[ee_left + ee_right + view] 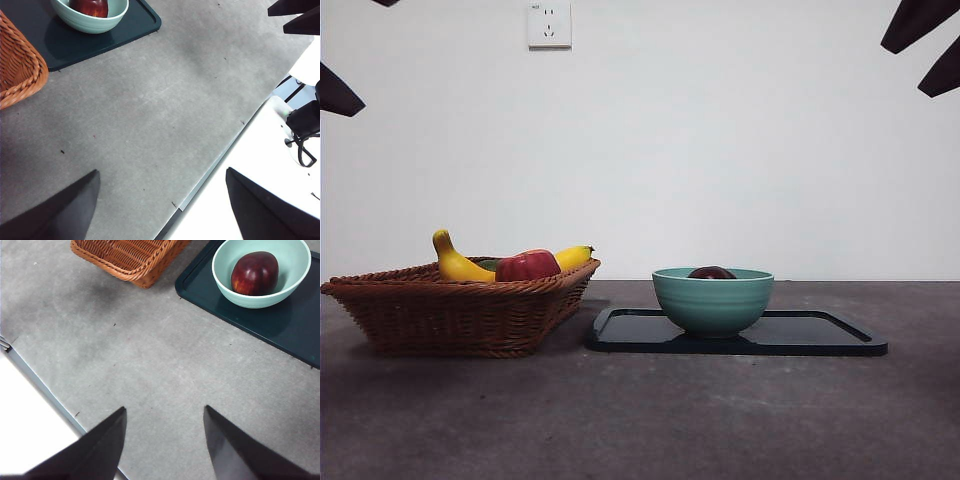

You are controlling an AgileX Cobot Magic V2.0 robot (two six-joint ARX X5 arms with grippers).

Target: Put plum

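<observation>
The dark maroon plum point(255, 273) lies inside the teal bowl point(220, 262), which stands on the dark tray point(240, 320). In the front view only the plum's top point(711, 272) shows above the bowl's rim point(712, 300); the left wrist view catches the plum point(90, 7) in the bowl point(85, 22) at the picture's edge. My left gripper point(160, 200) is open over bare table near the table's edge, holding nothing. My right gripper point(165, 435) is open too, high above the grey table, well away from the bowl. In the front view both arms show only as dark tips at the top corners.
A wicker basket point(460, 305) stands left of the tray point(820, 335) and holds a banana point(460, 265), a brighter red fruit point(528, 266) and another yellow fruit. The table's edge point(210, 172) runs close under the left gripper. A wall socket point(549, 24) is behind.
</observation>
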